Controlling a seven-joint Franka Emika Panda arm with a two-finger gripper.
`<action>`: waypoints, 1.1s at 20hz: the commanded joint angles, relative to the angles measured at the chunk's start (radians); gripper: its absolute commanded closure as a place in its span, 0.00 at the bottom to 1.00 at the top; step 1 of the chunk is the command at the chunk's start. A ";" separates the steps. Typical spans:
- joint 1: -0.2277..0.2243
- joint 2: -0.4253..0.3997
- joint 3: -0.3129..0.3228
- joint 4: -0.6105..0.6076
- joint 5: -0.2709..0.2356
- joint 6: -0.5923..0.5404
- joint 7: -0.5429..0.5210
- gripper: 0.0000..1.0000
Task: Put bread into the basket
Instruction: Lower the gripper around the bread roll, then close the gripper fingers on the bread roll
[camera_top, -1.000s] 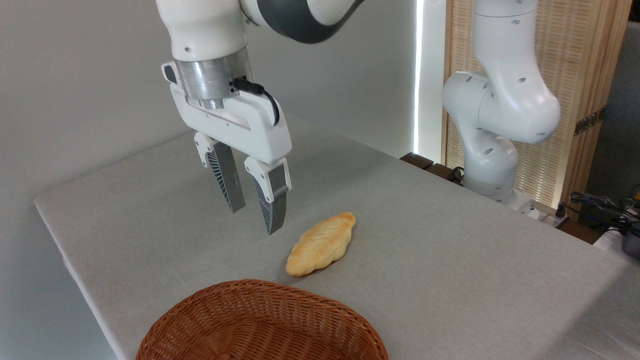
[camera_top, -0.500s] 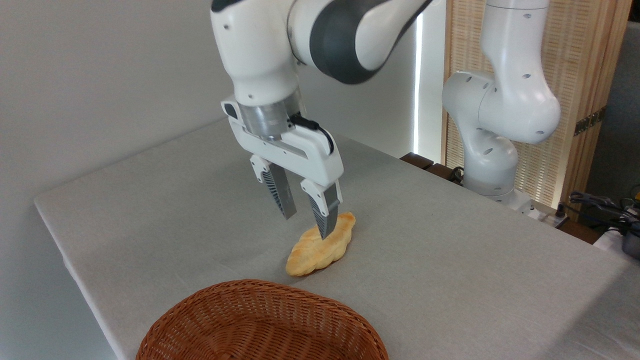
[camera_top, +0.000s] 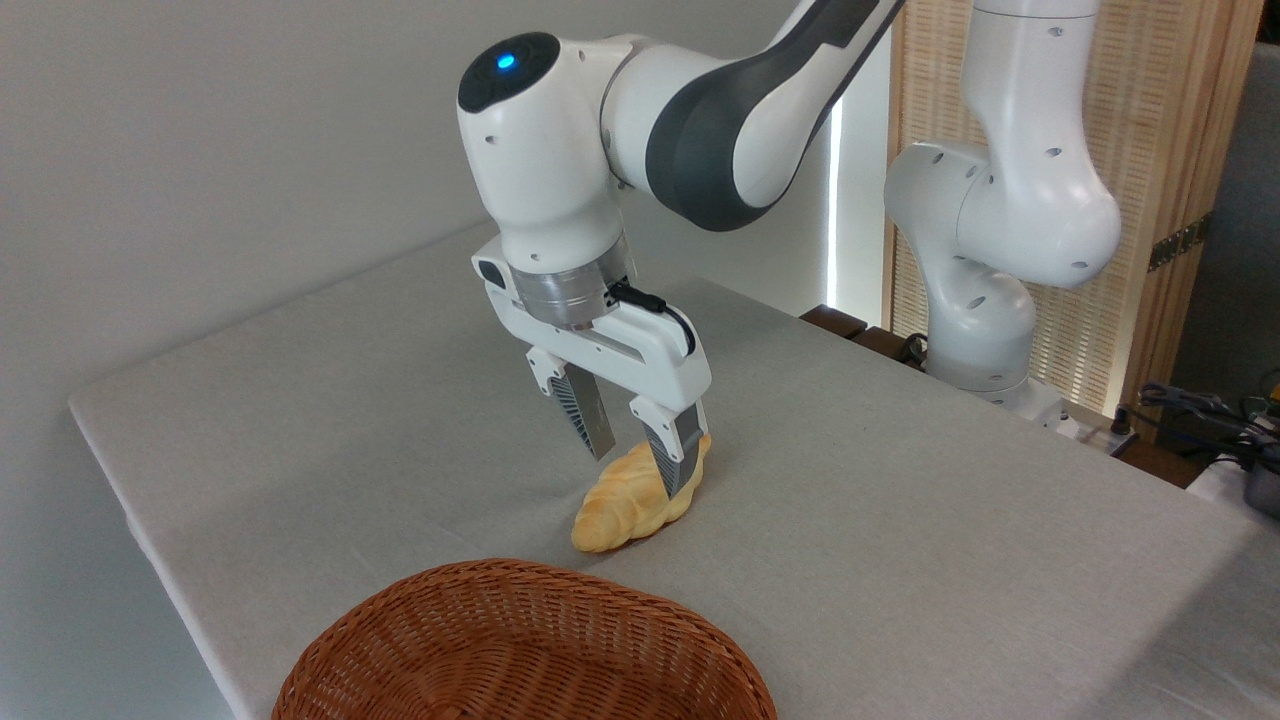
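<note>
So the gripper is down low over the bread, fingers spread apart with the loaf sitting between them. The near finger hangs in front of the loaf's right side and covers part of it, with its tip down around the loaf's lower edge; the far finger sits behind the loaf on the upper left, and its tip looks like it ends right at the top edge of the bread. Can't really say whether either pad is actually touching the crust, the gap is just too hard to read from this angle, but they're definitely not squeezed in on it. The bread itself is lying flat on the table, stretched diagonally, one browner tip poking out past the near finger to the upper right and the other end sticking out below and left of the fingers, toward the camera. The basket is well below the fingers at the bottom edge, near the loaf's lower end but not touching it, and partly cut off. Off to the right of the fingers, well apart, stands the robot's white base in front of a slatted wooden screen.
</note>
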 joint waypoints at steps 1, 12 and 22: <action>-0.001 0.024 0.001 -0.010 -0.011 0.046 -0.010 0.00; -0.003 0.058 -0.019 0.002 -0.005 0.069 -0.007 0.56; -0.003 0.058 -0.019 0.002 -0.002 0.069 -0.006 0.60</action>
